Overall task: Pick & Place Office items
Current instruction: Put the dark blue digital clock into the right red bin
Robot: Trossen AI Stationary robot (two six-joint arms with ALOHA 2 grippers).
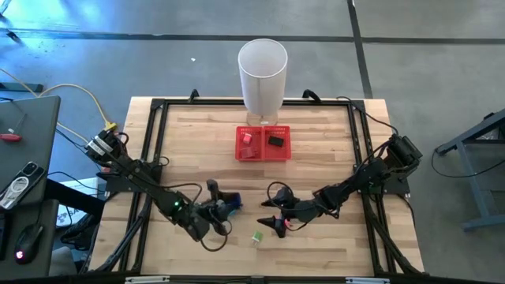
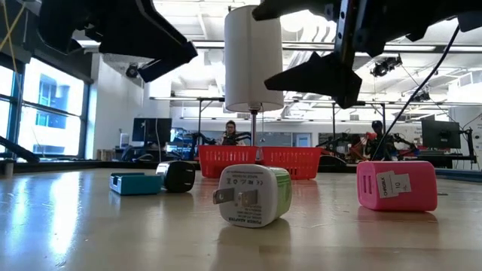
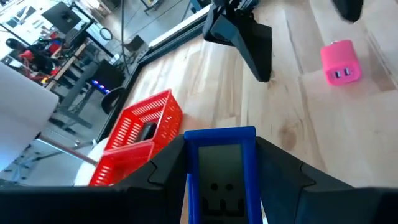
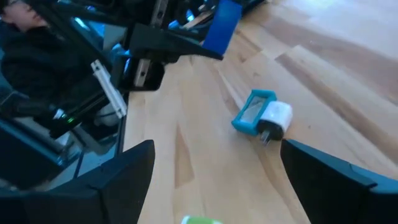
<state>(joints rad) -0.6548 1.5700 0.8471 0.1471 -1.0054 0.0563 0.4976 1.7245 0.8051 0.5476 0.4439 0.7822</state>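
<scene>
Left gripper, above the tabletop near its front edge and left of centre: partly closed, fingers pressed on either side of a blue flat rectangular block with a dark face, lifted clear of the wood. Green-and-white cube-shaped plug adapter lying on its side just in front, close to the front edge, touched by nothing. Right gripper, just right of it near the front edge: spread wide, nothing between the fingers, poised over the wood. Pink plastic plug cube on the wood beside the right gripper, apart from it. Teal block with a white plug piece lying nearby. Red mesh two-compartment tray toward the back edge at centre, small pieces inside, against a tall lamp with a white cylinder shade.
</scene>
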